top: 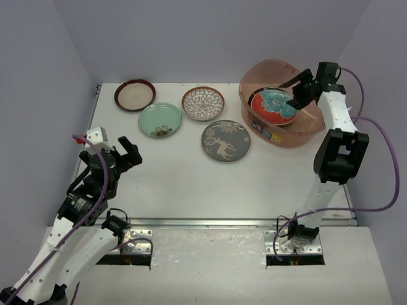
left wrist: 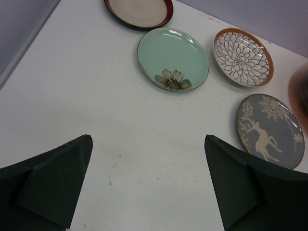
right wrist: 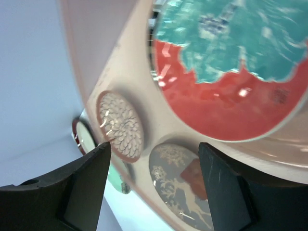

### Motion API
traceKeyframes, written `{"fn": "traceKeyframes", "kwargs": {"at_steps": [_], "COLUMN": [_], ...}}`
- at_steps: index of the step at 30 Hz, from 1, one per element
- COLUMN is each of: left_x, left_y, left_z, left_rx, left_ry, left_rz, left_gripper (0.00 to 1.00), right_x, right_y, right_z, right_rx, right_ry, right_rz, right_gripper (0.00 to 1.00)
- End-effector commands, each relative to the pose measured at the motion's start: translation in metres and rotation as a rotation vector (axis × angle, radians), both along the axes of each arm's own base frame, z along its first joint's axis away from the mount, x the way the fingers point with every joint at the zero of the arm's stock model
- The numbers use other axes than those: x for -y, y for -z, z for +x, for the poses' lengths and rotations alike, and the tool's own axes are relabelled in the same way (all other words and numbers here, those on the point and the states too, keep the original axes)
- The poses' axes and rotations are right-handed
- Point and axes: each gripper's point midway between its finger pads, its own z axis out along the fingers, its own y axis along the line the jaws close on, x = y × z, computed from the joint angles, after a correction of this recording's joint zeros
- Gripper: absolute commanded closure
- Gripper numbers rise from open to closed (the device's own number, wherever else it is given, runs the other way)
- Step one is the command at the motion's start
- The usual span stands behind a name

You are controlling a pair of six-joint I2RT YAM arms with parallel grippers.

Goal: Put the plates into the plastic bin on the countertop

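The pinkish translucent plastic bin stands at the back right of the white countertop. A red-and-teal floral plate lies in it on top of other plates; it also shows in the right wrist view. My right gripper hangs open and empty over the bin. On the countertop lie a dark-rimmed cream plate, a mint green plate, a brown lattice plate and a grey deer plate. My left gripper is open and empty above bare countertop, near the mint plate.
A metal rail runs along the countertop's front edge. Purple-grey walls close in the back and both sides. Through the bin wall the right wrist view shows the lattice plate and deer plate.
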Motion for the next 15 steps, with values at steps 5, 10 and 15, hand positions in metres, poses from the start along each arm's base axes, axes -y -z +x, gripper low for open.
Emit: {"fn": "traceKeyframes", "kwargs": {"at_steps": [5,10,15], "left_x": [0.008,0.021,0.035], "left_y": [0.006,0.003,0.0], "left_z": [0.021,0.033,0.045], "left_rx": [-0.09,-0.078,-0.14], "left_ry": [-0.027,0.004,0.022], "left_rz": [0.031,-0.011,-0.035], "left_gripper": [0.0,0.0,0.0], "right_x": [-0.121,-0.184,-0.184], "right_y": [-0.186,-0.171,-0.123], "right_z": [-0.049,-0.135,-0.192], "right_rx": [0.451,0.551,0.629], "right_ry": [-0.421,-0.664,-0.577], "right_rz": [-0.441,-0.31,-0.111], "right_gripper": [0.02,0.01,0.01]}}
